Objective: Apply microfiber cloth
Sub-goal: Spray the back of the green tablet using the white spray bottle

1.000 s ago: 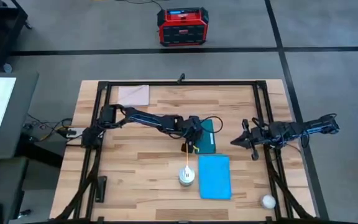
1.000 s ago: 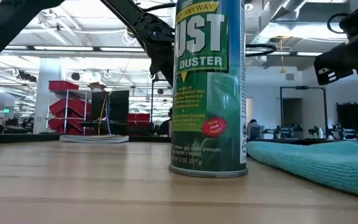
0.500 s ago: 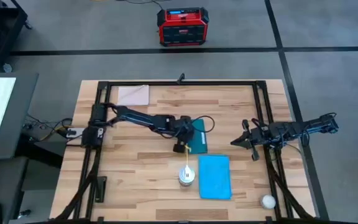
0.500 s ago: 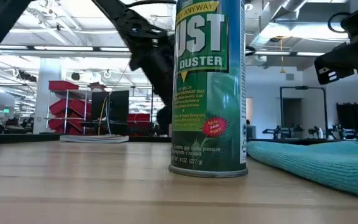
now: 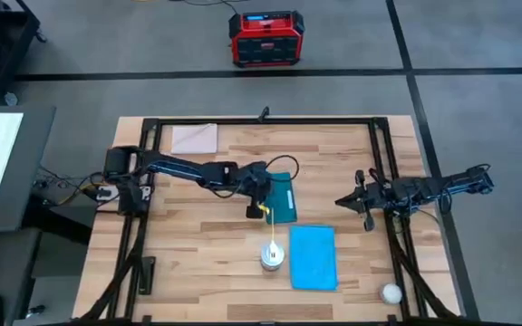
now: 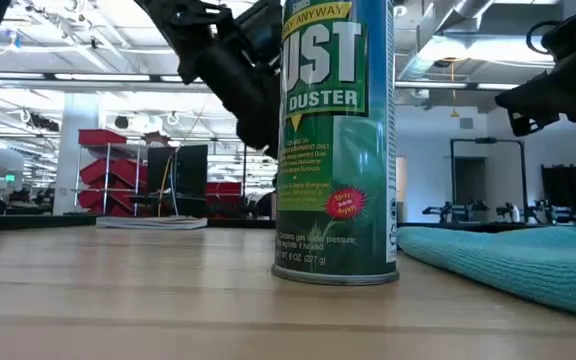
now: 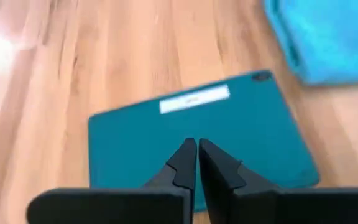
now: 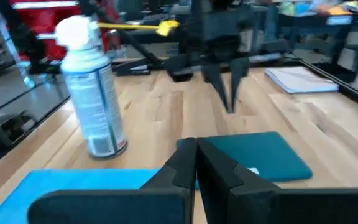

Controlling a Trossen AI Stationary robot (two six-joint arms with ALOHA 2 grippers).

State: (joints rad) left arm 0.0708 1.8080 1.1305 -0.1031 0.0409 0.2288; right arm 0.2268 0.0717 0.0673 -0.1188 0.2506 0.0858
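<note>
Beside the teal tablet (image 5: 282, 198), left gripper (image 5: 253, 211) pulled back, fingers together, microfiber cloth (image 5: 313, 257) unmoved

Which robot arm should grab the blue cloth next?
Probably the right. The shut left gripper hangs over the teal tablet, off to the left of the microfiber cloth. The shut right gripper waits close to the cloth, well in from the table's right edge.

L arm stretched across the table toward centre, elbow low, wrist bent down; left gripper (image 5: 254, 211) w/ fingers (image 7: 185, 163) pressed together, pointing down. R arm reaches in from the right edge, roughly level; right gripper (image 5: 341, 201) fingers (image 8: 182, 163) also closed, aimed inward.
</note>
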